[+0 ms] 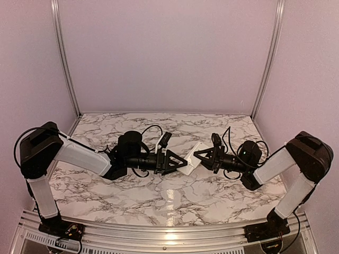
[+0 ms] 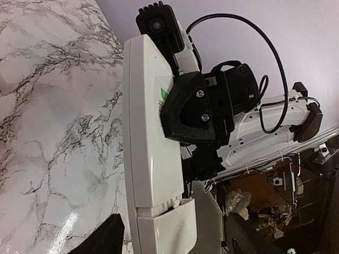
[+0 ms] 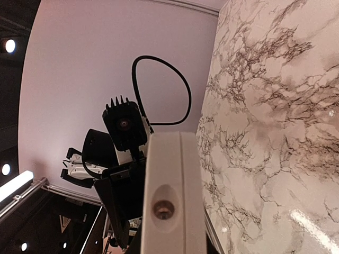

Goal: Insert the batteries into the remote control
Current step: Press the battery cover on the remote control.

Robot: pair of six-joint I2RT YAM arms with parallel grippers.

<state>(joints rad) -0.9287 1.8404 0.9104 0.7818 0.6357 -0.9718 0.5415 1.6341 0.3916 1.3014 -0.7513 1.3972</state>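
The white remote control (image 1: 194,157) hangs above the marble table, held between the two arms. My right gripper (image 1: 204,155) is shut on its middle; one black finger (image 2: 188,114) presses on the remote's back (image 2: 148,132). My left gripper (image 2: 175,241) stands open around the remote's lower end, its dark fingers (image 2: 106,238) set apart from the plastic. The battery cover (image 2: 169,230) at that end sits slightly ajar at its seam. In the right wrist view the remote's tip (image 3: 164,209) faces the camera. The batteries are out of view.
The marble tabletop (image 1: 159,196) lies below both arms. Purple walls with metal rails (image 1: 63,58) close the back and sides. The left arm's camera (image 3: 124,124) and cables hang close behind the remote.
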